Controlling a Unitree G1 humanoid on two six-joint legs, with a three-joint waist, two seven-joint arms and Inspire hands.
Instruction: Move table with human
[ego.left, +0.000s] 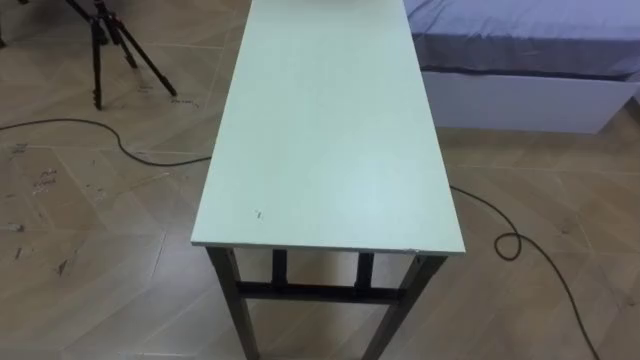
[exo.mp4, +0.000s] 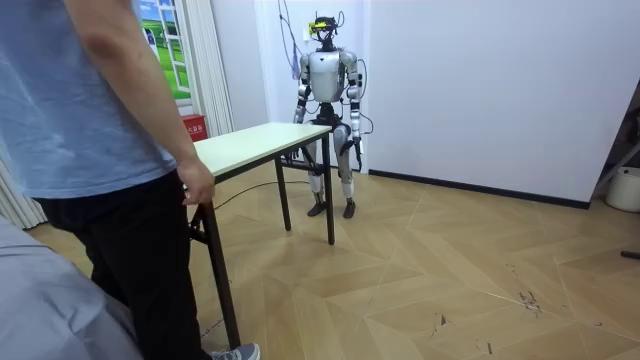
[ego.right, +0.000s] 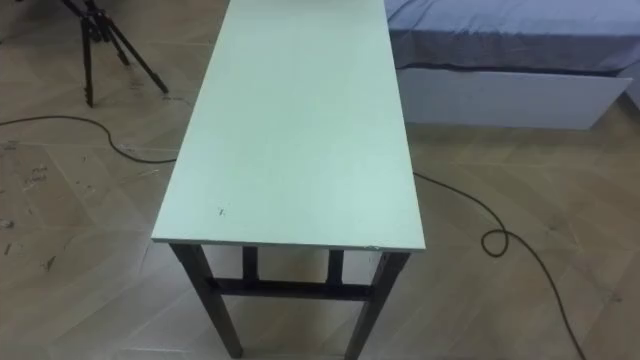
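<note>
we see the pale table (ego.left: 330, 130) end-on before the robot, a person's hand (exo.mp4: 197, 188) on its far end, a bed (ego.left: 520, 90) close along its right, a tripod (ego.left: 110, 45) off left, and the robot's left hand (exo.mp4: 357, 148) and right hand (exo.mp4: 303, 142) hanging at its sides, their state beyond our telling.

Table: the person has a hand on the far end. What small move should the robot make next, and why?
Probably bring its arms forward to take the table's near short edge. The person's hand already rests on the opposite end, while the robot stands at its end with arms hanging, its left hand off the tabletop.
</note>
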